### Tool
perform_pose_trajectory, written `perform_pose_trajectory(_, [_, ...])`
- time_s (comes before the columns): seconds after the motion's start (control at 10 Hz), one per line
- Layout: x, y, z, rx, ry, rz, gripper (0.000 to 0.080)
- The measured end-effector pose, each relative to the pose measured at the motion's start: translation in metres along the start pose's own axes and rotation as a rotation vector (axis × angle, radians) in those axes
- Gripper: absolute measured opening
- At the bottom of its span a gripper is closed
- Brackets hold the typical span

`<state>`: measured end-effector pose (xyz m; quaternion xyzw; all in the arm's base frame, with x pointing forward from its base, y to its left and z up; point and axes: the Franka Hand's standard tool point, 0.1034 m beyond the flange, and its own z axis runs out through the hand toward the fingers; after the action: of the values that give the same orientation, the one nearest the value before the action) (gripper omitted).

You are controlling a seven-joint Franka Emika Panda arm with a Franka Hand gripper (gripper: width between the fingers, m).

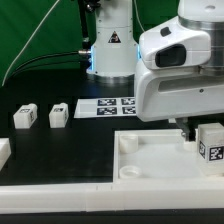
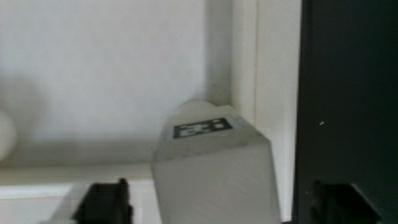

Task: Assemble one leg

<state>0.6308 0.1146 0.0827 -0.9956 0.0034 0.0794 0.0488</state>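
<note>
Two loose legs: small white plastic square-section posts (image 1: 23, 117) and (image 1: 57, 115) lie on the black table (image 1: 60, 150), at the exterior view's left.
Leg about to be gripped: white tagged post (image 2: 214, 165), over the large white square panel (image 1: 150, 160).
Gripper (image 2: 217, 200): closing on that post.
Marker board (image 1: 105, 106): flat, behind.

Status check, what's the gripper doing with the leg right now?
Gripper closing on leg, fingers either side. Leg over a corner of the white panel. Two spare legs on table, well clear. Nothing blocking.
</note>
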Motion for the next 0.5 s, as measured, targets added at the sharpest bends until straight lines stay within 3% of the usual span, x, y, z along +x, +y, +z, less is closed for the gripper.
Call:
perform_pose_trajectory(0.1, [0.0000, 0.0000, 0.0000, 0.000, 0.000, 0.000, 0.0391])
perform_pose_trajectory(0.2, [0.0000, 0.0001, 0.0000, 0.000, 0.000, 0.000, 0.0291])
perform_pose_trajectory(0.5, [0.0000, 0.0000, 0.0000, 0.001, 0.000, 0.051, 0.0291])
